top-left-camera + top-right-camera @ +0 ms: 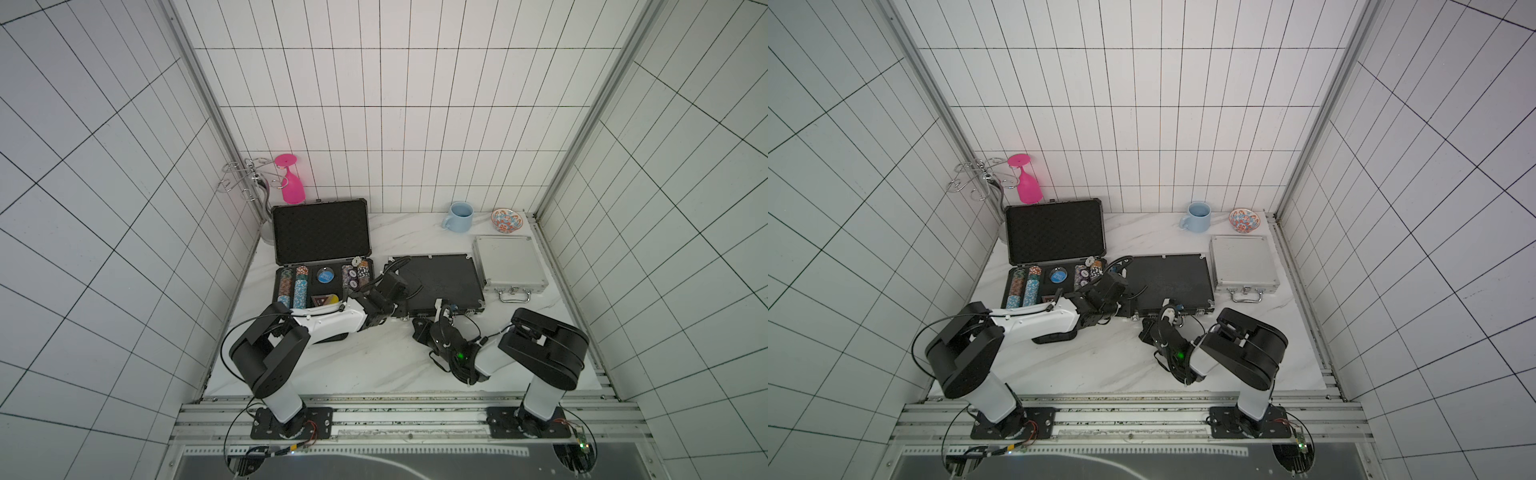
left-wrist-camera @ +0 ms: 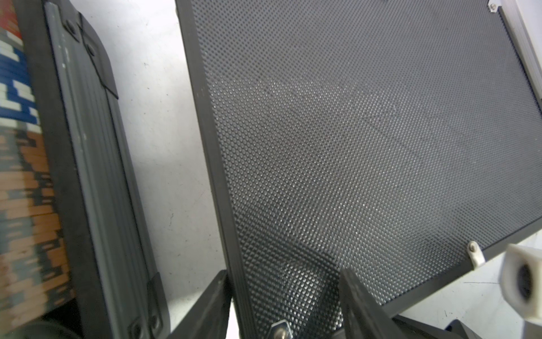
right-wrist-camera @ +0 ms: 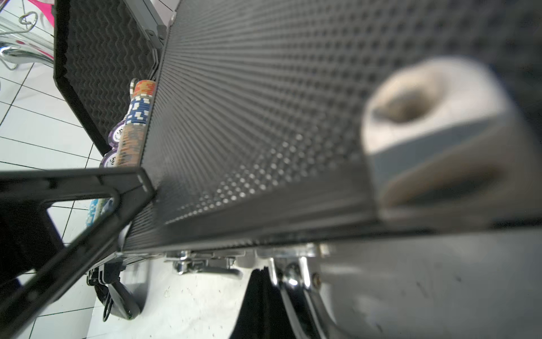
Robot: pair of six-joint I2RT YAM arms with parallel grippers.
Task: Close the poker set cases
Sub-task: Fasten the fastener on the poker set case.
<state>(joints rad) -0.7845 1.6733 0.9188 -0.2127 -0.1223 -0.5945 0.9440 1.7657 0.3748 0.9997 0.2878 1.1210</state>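
Medium black case (image 1: pixel 444 280) lid down; right hand (image 1: pixel 443 306) clenched, pressing its front edge, left hand (image 2: pixel 283 273) parted; next, large dark-grey case (image 1: pixel 322 232) lid

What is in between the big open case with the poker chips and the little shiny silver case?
The flat black dimpled case lies between the large open dark-grey case and the small silver aluminium case, seen in both top views.

a: what's everything sitting on?
b: a white marbled table (image 1: pixel 374 365).
a: and on it?
b: a large dark-grey case (image 1: pixel 322 232) lying open at the back left, a shut black case (image 1: pixel 449 278) mid-table, and a shut silver case (image 1: pixel 507 259) just right of it. a blue mug (image 1: pixel 459 216) and a patterned bowl (image 1: pixel 506 220) stand by the back wall, with a wire rack (image 1: pixel 249 183) in the left corner.
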